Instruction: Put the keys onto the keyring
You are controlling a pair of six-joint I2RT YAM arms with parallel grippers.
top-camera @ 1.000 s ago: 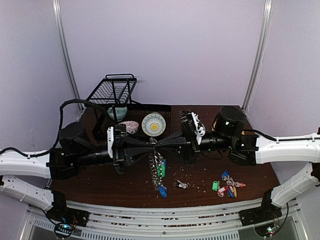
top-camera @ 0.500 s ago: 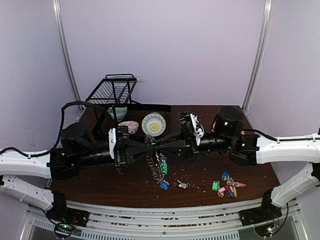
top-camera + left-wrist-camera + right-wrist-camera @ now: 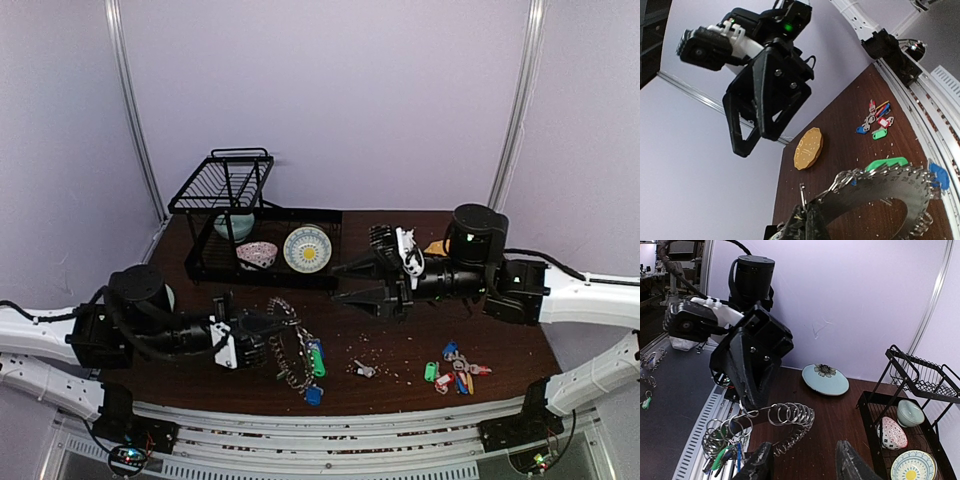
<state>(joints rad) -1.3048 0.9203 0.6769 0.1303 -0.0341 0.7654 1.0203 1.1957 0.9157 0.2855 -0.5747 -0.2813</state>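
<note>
top external: left gripper (image 3: pixel 263 329) pinches keyring (image 3: pixel 289 353); right gripper (image 3: pixel 347 283) gapes nearby.

A pale lilac back wall (image 3: pixel 330 100) fills the far side of the scene, meeting side walls of the same colour on the left (image 3: pixel 50 150) and right (image 3: pixel 590 150). A slim silvery pole runs up each far corner, one on the left (image 3: pixel 130 110) and one on the right (image 3: pixel 515 110), both leaning slightly outward. Below stands a dark brown wooden table (image 3: pixel 500 340), its top dotted with pale crumbs. A black wire rack (image 3: pixel 222 180) sits at its far left. Pale ridged metal rails (image 3: pixel 330 425) line the near edge. The light is soft and even, with only faint shadows. From the right wrist view, a small scuff (image 3: pixel 820 329) marks the wall.
</note>
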